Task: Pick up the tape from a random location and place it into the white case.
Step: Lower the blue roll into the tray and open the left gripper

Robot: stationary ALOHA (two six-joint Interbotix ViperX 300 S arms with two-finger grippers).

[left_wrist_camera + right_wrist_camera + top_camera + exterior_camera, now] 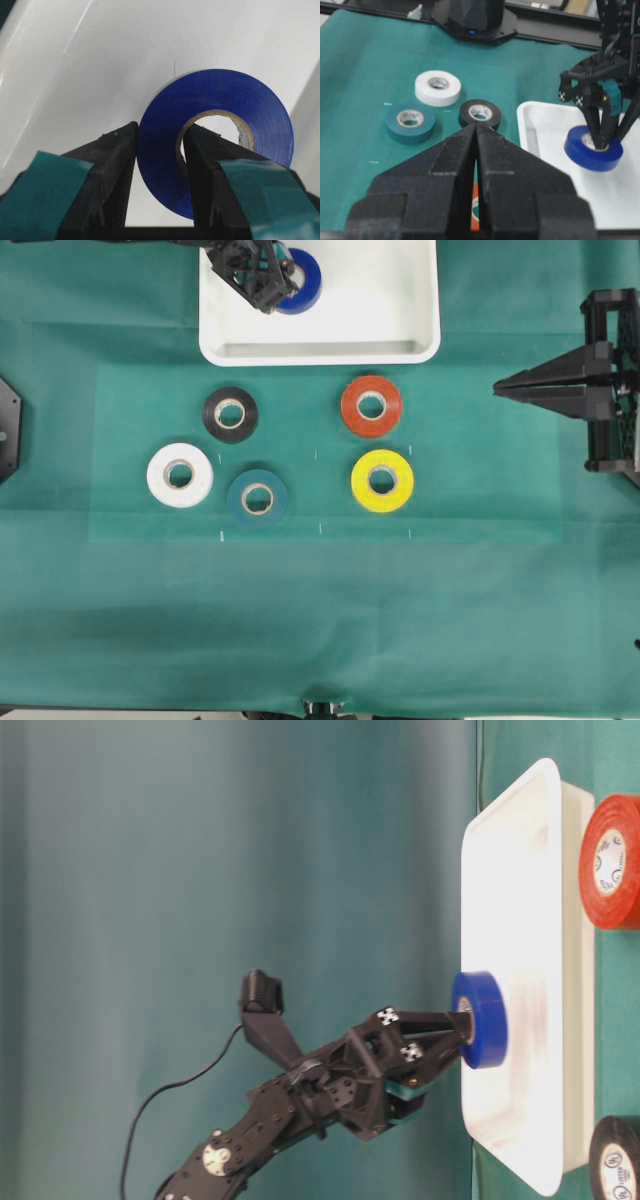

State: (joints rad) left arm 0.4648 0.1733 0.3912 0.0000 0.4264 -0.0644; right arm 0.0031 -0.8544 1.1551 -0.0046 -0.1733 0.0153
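Overhead view first: the left gripper (283, 280) is reached over the far-left part of the white case (420, 300), and the tape (304, 282) is pinched in it, one finger in the core and one outside the wall. The roll is seen inside the case's outline; whether it's touching the floor can't be told from up here. The right gripper (500, 390) is parked at the right edge, jaws pressed together, nothing in them. Five loose rolls are laid out on the green cloth (320, 620) nearer than the case: black roll (231, 414), red roll (371, 405), white roll (179, 475), teal roll (257, 498), yellow roll (382, 480).

Table-level view (turned sideways): the left arm is stretched out toward the case (520, 870), gripper (463, 1032) pointed at its floor, tape (482, 1018) held flat-on, right at the white surface.

Left wrist view: the blue wall of the tape (220, 135) is clamped between the two black fingers (112, 165), with white tray (75, 60) all around it.

Right wrist view: the closed right fingers (475, 165) fill the foreground. Beyond them, the tape (593, 152) is seen low in the case (540, 125), gripped from above by the left gripper (602, 135).
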